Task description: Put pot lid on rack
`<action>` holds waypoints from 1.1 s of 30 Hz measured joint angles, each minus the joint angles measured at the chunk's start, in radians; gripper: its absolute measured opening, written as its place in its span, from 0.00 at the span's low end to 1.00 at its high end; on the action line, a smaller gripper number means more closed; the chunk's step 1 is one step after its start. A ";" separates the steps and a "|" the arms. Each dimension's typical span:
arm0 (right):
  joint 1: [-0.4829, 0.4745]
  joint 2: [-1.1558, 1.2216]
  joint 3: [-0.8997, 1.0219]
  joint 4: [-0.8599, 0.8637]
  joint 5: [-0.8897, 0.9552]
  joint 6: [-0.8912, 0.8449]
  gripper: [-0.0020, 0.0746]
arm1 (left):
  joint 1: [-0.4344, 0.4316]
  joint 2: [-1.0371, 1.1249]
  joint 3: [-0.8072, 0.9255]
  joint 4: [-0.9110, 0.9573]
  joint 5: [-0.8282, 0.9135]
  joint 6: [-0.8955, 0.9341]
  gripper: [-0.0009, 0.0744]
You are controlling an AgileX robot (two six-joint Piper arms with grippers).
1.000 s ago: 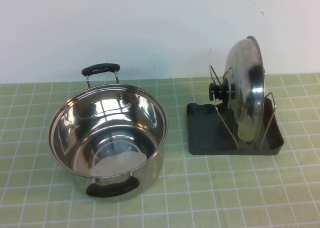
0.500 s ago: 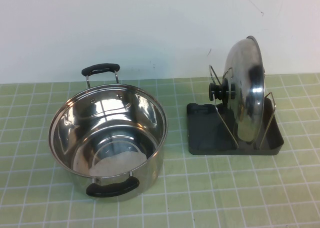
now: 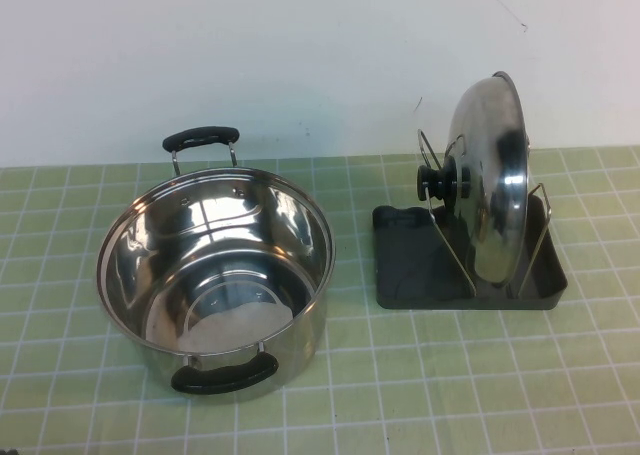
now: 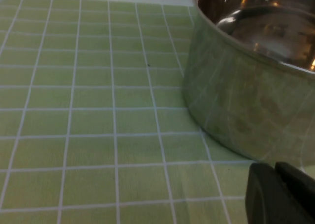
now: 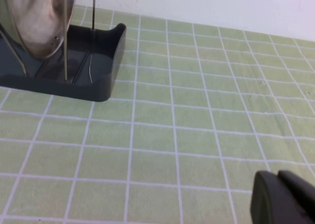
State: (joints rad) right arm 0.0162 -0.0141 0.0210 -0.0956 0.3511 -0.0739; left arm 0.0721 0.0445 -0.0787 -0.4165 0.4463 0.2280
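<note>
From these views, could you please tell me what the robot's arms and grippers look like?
Very little shows. In the left wrist view, the left gripper appears only as a matte black, rounded block at the frame's corner beside the pot. In the right wrist view, the right gripper is the same plain black shape over the green tiled mat. No cables, markings or arm links are visible, and neither arm shows in the high view.

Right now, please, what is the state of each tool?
Left tool: low over the table beside the steel pot, holding nothing; closed.
Right tool: low over the table, away from the rack; closed, holding nothing.
</note>
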 joint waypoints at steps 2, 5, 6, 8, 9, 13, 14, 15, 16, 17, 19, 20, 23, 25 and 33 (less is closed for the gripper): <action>0.000 0.000 0.000 0.000 0.002 0.000 0.02 | 0.000 -0.007 0.010 0.019 0.014 -0.029 0.01; 0.000 0.000 0.000 0.000 0.002 0.000 0.02 | 0.000 -0.034 0.010 0.016 0.029 -0.028 0.01; 0.000 0.000 0.000 0.000 0.002 0.000 0.02 | 0.000 -0.042 0.010 0.011 0.032 -0.022 0.01; 0.000 0.000 0.000 0.000 0.002 0.000 0.02 | 0.000 -0.050 0.015 0.007 0.032 -0.018 0.01; 0.000 0.000 0.000 0.000 0.002 0.000 0.02 | 0.000 -0.050 0.020 0.006 0.030 -0.024 0.01; 0.000 0.000 0.000 0.000 0.002 0.000 0.02 | 0.000 -0.050 0.073 0.065 -0.002 -0.138 0.01; 0.000 0.000 0.000 0.000 0.002 0.000 0.02 | 0.000 -0.050 0.079 0.087 -0.033 -0.179 0.01; 0.000 0.000 0.000 0.000 0.002 0.000 0.02 | 0.000 -0.050 0.082 0.113 -0.063 -0.218 0.01; 0.000 0.000 0.000 0.000 0.002 0.000 0.02 | 0.000 -0.052 0.086 0.146 -0.091 -0.251 0.01; 0.000 0.000 0.000 0.000 0.002 0.000 0.02 | 0.000 -0.054 0.090 0.176 -0.112 -0.275 0.01; 0.000 0.000 0.000 0.000 0.002 0.000 0.02 | 0.000 -0.056 0.096 0.255 -0.158 -0.325 0.01; 0.000 0.000 0.000 0.000 0.002 0.000 0.02 | -0.002 -0.056 0.099 0.284 -0.178 -0.342 0.01; 0.000 0.000 0.000 0.000 0.002 0.000 0.02 | -0.025 -0.056 0.099 0.362 -0.213 -0.344 0.01; 0.000 0.000 0.000 0.000 0.002 0.000 0.02 | -0.057 -0.057 0.099 0.389 -0.202 -0.306 0.01; 0.000 0.000 0.000 0.000 0.002 0.000 0.02 | -0.142 -0.057 0.097 0.339 -0.138 -0.070 0.01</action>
State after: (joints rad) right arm 0.0162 -0.0141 0.0210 -0.0956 0.3528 -0.0739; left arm -0.0704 -0.0127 0.0184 -0.0770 0.3079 0.1579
